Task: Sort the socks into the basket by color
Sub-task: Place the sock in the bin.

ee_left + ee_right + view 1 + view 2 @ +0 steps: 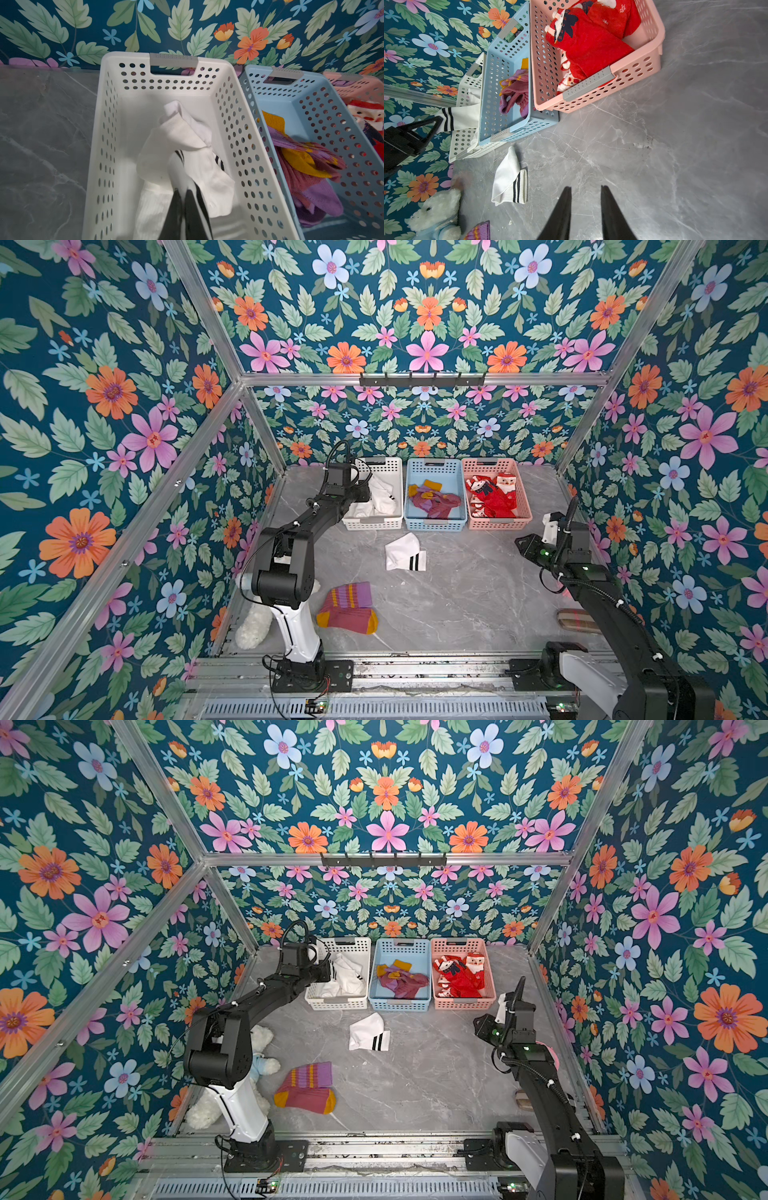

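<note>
Sock (pixel 164 147) white, crumpled, two black stripes, pinched in left tool (pixel 182 190); right tool (pixel 585 188) parted, empty.

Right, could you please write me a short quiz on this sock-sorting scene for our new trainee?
1. True or false: the right gripper holds a sock.
2. The left gripper grips a white striped sock over which basket? A white, B blue, C pink.
3. How many socks lie loose on the table?
Key: 1 false, its jaws are open and empty. 2 A, the white basket. 3 two: a folded white sock and a pink sock.
</note>
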`<state>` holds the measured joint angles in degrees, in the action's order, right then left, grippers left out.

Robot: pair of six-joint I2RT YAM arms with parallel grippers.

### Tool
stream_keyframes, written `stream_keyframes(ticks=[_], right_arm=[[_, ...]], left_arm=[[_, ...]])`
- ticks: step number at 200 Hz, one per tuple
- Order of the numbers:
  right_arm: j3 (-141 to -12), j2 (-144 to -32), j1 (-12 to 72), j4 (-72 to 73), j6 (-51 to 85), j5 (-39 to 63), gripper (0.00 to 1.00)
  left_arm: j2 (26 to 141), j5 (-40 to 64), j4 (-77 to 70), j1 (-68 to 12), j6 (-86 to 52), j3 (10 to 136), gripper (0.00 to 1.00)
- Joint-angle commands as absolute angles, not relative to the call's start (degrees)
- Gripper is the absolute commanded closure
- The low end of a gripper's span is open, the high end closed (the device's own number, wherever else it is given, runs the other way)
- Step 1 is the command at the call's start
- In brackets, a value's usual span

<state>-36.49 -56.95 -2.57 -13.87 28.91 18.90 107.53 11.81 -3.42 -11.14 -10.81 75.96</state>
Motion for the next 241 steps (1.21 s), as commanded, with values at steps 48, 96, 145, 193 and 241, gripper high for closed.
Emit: stream_keyframes(ticks=[48, 96, 145, 193, 241], right_arm=[[-36.6, -58.0, 0.8, -11.5, 29.0, 23.0, 0.71], [-35.9, -60.7, 9.9, -6.9, 30.5, 22.1, 0.7], [-36.9, -65.9, 21.1, -2.0, 32.0, 19.0, 0.69], [-40.1, -75.0, 31.9, 2.7, 33.0, 17.3, 0.69], [-46.3, -86.9, 42.4, 7.6, 34.1, 18.6, 0.69]], left_arm=[[109.3, 9.8, -4.2, -8.4, -12.4, 77.9, 0.68], [105.7, 8.7, -3.2, -8.0, -13.0, 76.2, 0.66], [98.7, 8.0, -2.3, -8.2, -17.1, 71.6, 0.65], [92.1, 8.2, -0.7, -9.0, -21.3, 66.6, 0.63], [87.6, 6.4, 0.8, -10.0, -22.6, 62.7, 0.62]])
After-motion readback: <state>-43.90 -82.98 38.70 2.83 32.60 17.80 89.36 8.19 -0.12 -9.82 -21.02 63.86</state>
